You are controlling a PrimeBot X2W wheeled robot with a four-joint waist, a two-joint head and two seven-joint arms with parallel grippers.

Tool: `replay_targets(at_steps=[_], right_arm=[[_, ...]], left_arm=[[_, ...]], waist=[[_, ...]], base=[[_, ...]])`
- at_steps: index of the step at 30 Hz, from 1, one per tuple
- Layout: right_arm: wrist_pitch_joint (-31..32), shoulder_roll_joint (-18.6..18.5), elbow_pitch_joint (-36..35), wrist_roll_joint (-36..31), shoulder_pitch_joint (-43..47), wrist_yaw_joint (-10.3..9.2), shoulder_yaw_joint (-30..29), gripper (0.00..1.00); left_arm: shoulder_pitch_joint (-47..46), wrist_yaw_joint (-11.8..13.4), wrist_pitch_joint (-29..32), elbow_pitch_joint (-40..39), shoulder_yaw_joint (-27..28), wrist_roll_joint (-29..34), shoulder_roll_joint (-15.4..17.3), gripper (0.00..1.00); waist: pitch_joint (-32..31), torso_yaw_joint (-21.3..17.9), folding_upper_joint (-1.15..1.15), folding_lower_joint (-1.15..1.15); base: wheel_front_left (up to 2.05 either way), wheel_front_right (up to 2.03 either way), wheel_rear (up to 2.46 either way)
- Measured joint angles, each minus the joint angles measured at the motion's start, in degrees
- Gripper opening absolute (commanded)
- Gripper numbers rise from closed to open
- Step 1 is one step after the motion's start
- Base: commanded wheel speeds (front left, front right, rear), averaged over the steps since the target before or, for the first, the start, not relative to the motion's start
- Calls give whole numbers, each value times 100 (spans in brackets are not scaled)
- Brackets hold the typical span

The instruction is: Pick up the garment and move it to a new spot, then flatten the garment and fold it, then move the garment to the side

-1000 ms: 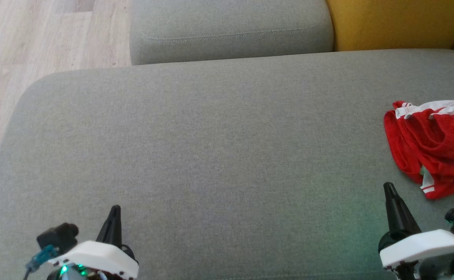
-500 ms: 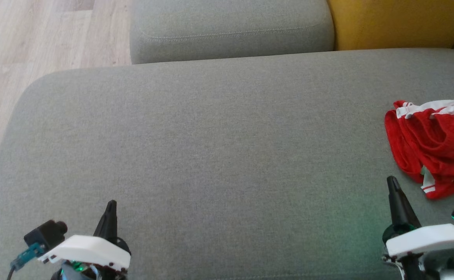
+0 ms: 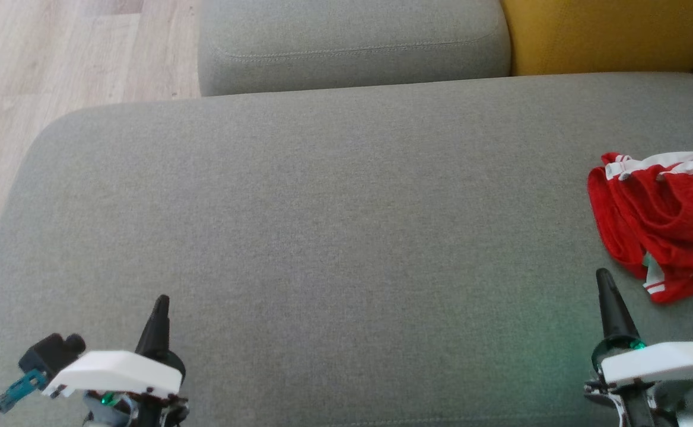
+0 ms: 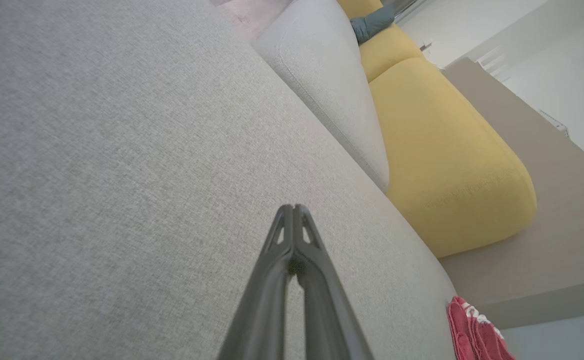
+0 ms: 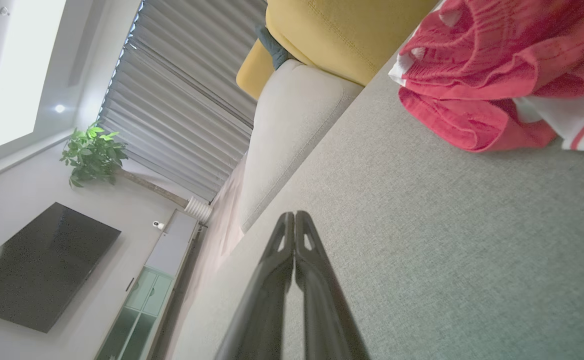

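Head view: the red-and-white garment [image 3: 664, 222] is seen crumpled at the right edge of the grey seat cushion [image 3: 323, 225], near the right gripper [image 3: 603, 274] but not touched by it. The left gripper [image 3: 161, 299] is held at lower left, well apart from the garment.

Left wrist view: its 2 fingers are pressed together and nothing is gripped. A yellow cushion [image 4: 442, 165] is seen beyond.

Right wrist view: the jaws are closed tight and empty, with the garment lying near.

Closed right pincer [image 5: 294, 216] hovers over grey sofa cushion [image 5: 422, 240], near crumpled red garment [image 5: 502, 80].
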Motion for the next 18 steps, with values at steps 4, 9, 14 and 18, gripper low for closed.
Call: replay_targets(at_steps=[4,9,14,18], right_arm=[[0,-1,51,253,-112,-1,-16,0],[0,-2,145,580,-176,-1,-49,0],[-1,-3,205,907,-198,-1,-80,0],[-1,-3,274,1172,-210,-1,-101,0]], left_arm=[[-16,-53,52,19,70,-240,-29,0],[-94,-132,129,56,170,-547,-74,0],[-99,-201,194,68,261,-849,-94,0],[-103,-257,253,76,343,-1095,-123,0]], waist=[[4,1,0,0],[10,3,0,0],[15,5,0,0],[20,6,0,0]], base=[[0,0,0],[0,0,0],[0,0,0],[0,0,0]])
